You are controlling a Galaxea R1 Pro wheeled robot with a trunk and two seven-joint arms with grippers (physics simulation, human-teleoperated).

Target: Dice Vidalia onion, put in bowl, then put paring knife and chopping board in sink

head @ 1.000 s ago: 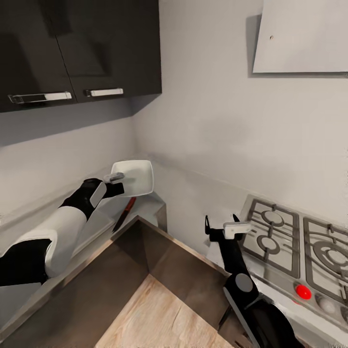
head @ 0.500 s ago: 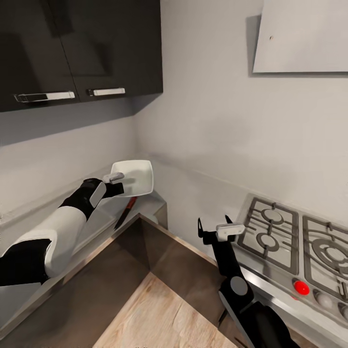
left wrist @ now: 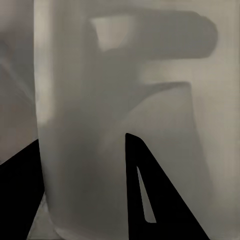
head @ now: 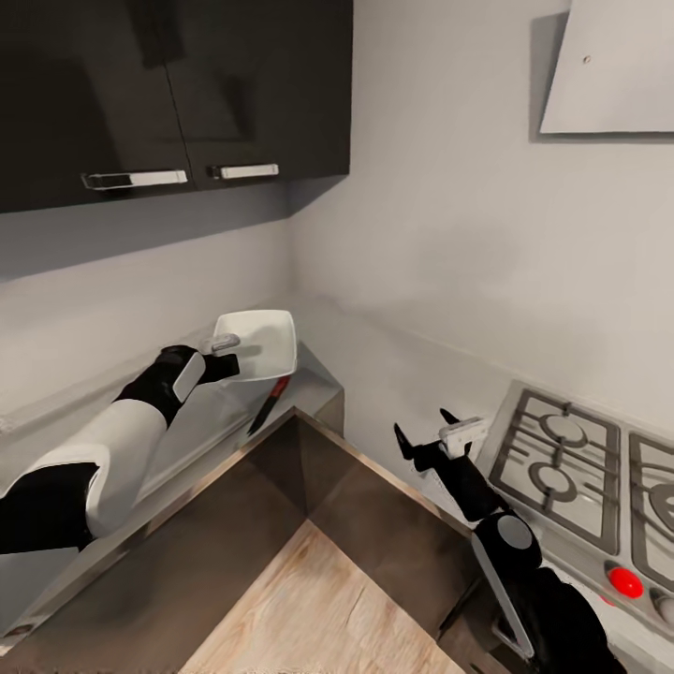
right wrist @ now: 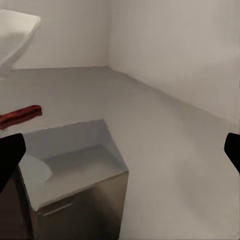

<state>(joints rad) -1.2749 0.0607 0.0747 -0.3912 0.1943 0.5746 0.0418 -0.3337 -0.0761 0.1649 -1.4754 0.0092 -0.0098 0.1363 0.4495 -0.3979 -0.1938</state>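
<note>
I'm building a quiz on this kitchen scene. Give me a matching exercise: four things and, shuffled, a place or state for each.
Things:
1. bowl
2. paring knife
3. right end effector
4. cooktop

Place or state:
A. lying on the countertop
B. held up by the left end effector
C. open, holding nothing
D. at the head view's right edge

Pairs: 1-B, 2-A, 3-C, 4-D

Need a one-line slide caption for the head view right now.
Left gripper holds the white bowl above the countertop corner, paring knife lying beneath; right gripper open beside the gas hob.
</note>
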